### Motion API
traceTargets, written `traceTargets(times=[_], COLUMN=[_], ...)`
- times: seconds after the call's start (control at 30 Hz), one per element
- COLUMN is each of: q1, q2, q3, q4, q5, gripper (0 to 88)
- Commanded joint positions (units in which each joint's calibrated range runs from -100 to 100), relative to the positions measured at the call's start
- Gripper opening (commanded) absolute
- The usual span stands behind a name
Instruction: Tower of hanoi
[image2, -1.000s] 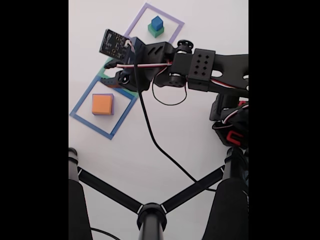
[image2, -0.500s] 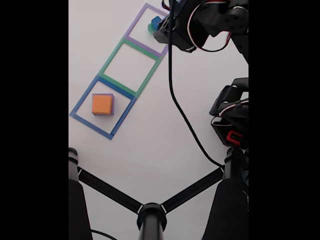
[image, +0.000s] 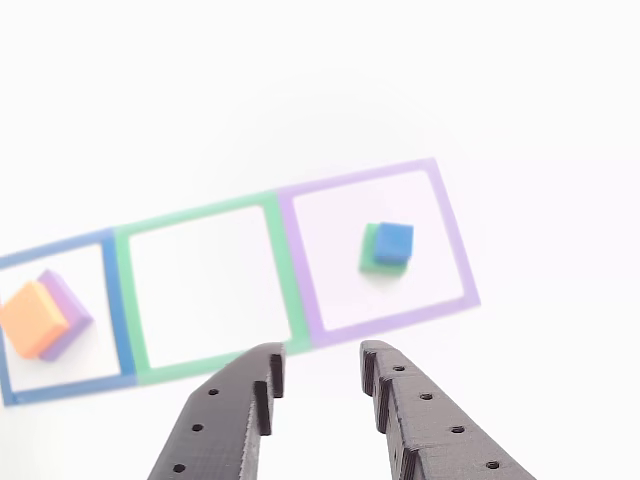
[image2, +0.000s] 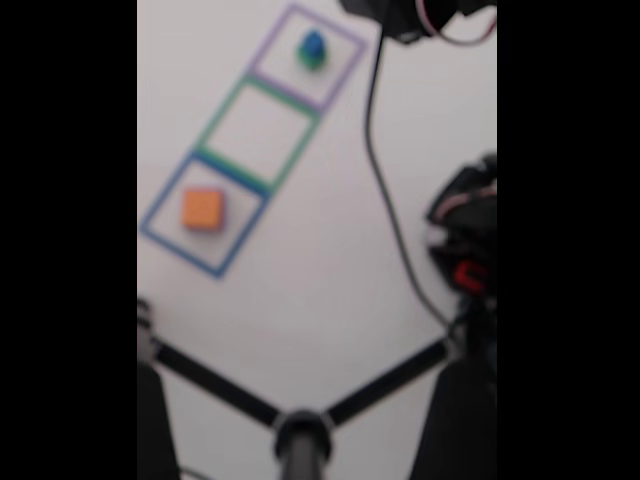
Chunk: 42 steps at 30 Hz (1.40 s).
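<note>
Blocks sit in two small piles, so the tower is only partly moved. The blue cube (image: 394, 241) rests on the green cube (image: 372, 256) inside the purple taped square (image: 455, 240). The orange block (image: 32, 317) lies on the purple block (image: 68, 303) in the blue taped square (image: 118, 310), both turned cornerwise. The middle green taped square (image: 125, 290) waits bare. The fingers (image: 318, 385) hang apart, holding nothing, above the white surface (image: 300, 90).

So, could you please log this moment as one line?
gripper: open, empty | blue cube: on green cube | orange block: on purple block
</note>
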<state>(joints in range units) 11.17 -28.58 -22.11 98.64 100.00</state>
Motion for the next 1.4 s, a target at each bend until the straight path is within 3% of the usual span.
traceTargets(times=[0.0,0.33,0.73,1.1,1.37], q1=[4.19,10.21,9.98,11.05,11.43], q2=[-3.95,-13.01,-13.73,1.01,11.75], q3=[9.79,43.32,83.31,95.12,95.75], q4=[-4.06,-30.61,-80.38,-112.27,-125.47], q5=[0.00,0.00,0.00,0.00,0.00], gripper=[12.6,26.3,27.0,27.6,27.1])
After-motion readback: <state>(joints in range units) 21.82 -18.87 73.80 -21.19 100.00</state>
